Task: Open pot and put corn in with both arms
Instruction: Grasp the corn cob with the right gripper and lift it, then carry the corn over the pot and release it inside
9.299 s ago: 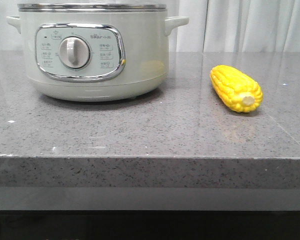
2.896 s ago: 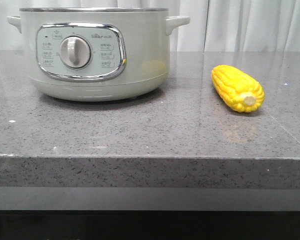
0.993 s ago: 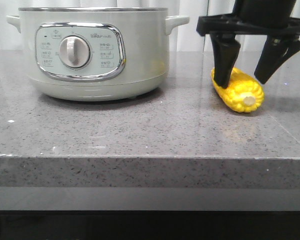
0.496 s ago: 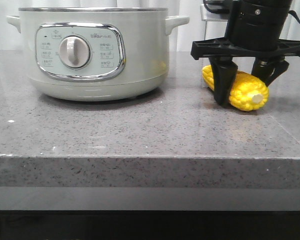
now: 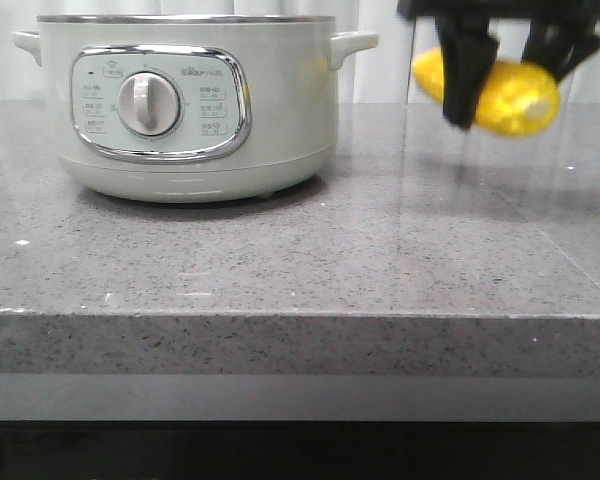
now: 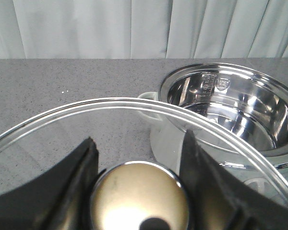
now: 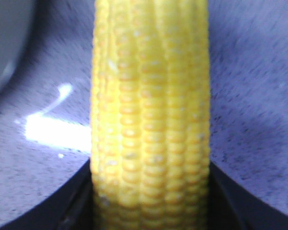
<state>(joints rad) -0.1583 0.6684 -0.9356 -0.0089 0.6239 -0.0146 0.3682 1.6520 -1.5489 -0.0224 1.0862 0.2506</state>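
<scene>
The cream-green pot [image 5: 185, 110] stands at the back left of the counter with its lid off; its steel inside shows in the left wrist view [image 6: 230, 105]. My left gripper [image 6: 139, 153] is shut on the round metal knob [image 6: 140, 196] of the glass lid [image 6: 62, 129], held beside the pot; it is out of the front view. My right gripper [image 5: 508, 85] is shut on the yellow corn [image 5: 495, 90] and holds it in the air, right of the pot, below its rim. The corn fills the right wrist view [image 7: 151, 120] between the black fingers [image 7: 77, 201].
The grey speckled stone counter [image 5: 300, 250] ends in a front edge near the camera. A white curtain [image 6: 134, 28] hangs behind. The pot's right side handle [image 5: 352, 45] juts toward the corn.
My right gripper came down over the corn, shut on it and lifted it off the counter, still below rim height. The pot has not moved.
</scene>
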